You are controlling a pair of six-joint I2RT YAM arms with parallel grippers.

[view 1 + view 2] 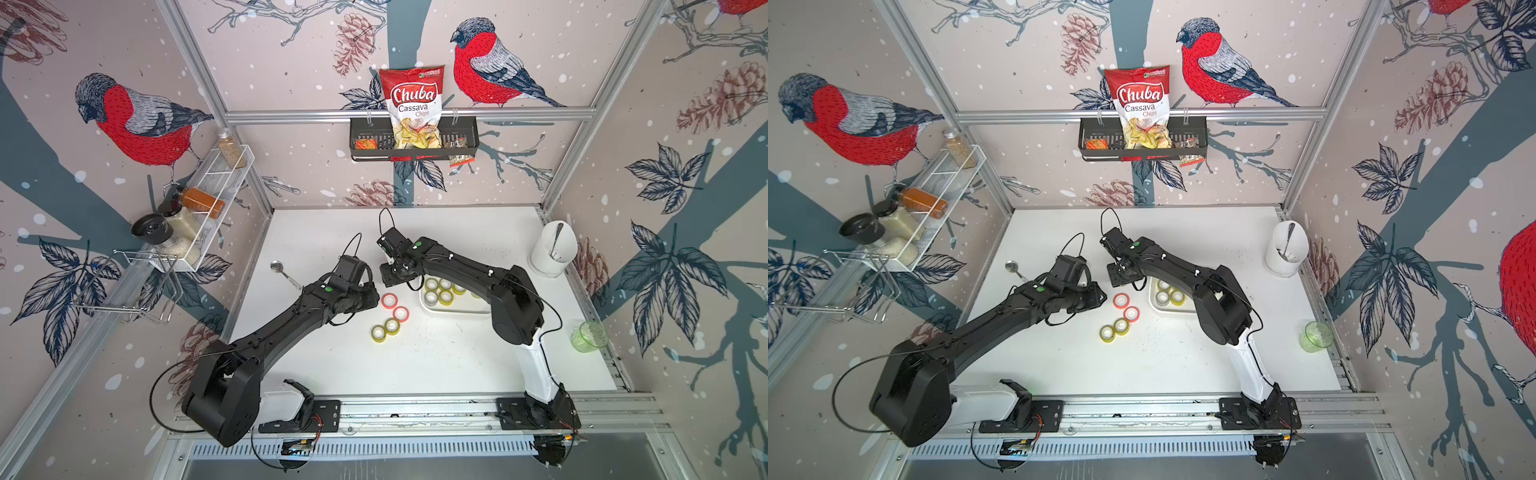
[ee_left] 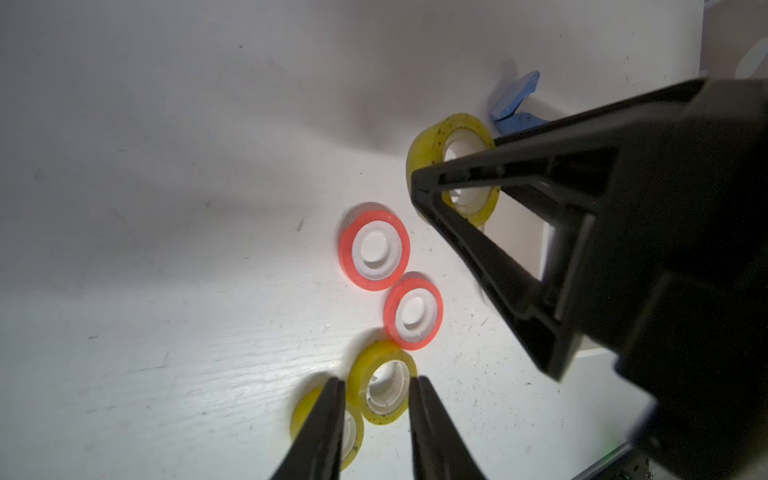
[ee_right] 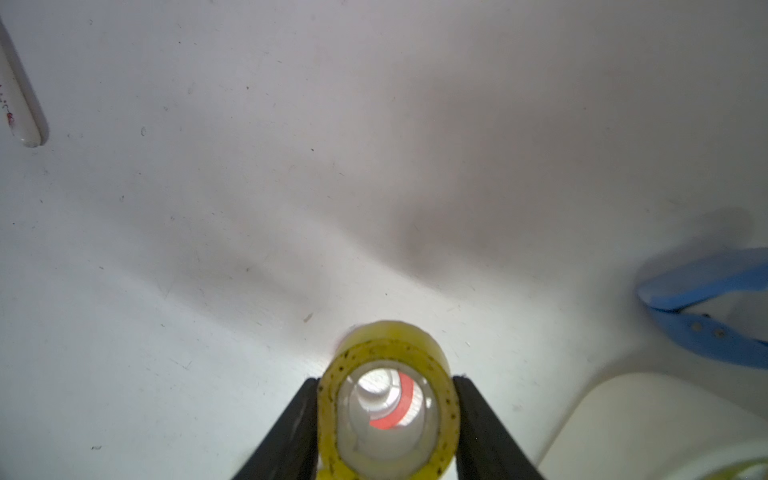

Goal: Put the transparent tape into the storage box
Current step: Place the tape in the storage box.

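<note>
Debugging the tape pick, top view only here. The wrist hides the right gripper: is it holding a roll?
Observer: Yes. The right wrist view shows the right gripper shut on a yellow-tinted transparent tape roll, clamped from both sides.
Operator: And the other one?
Observer: The left gripper is open, with nothing between its fingers in the left wrist view. Another yellow-tinted roll lies flat on the white table beyond them.
Operator: Anything under the right arm?
Observer: A blue plastic object lies on the table near a corner of the shallow white plastic storage box.

Stereo pair overhead; wrist cams near table point(image 2: 166, 208).
</note>
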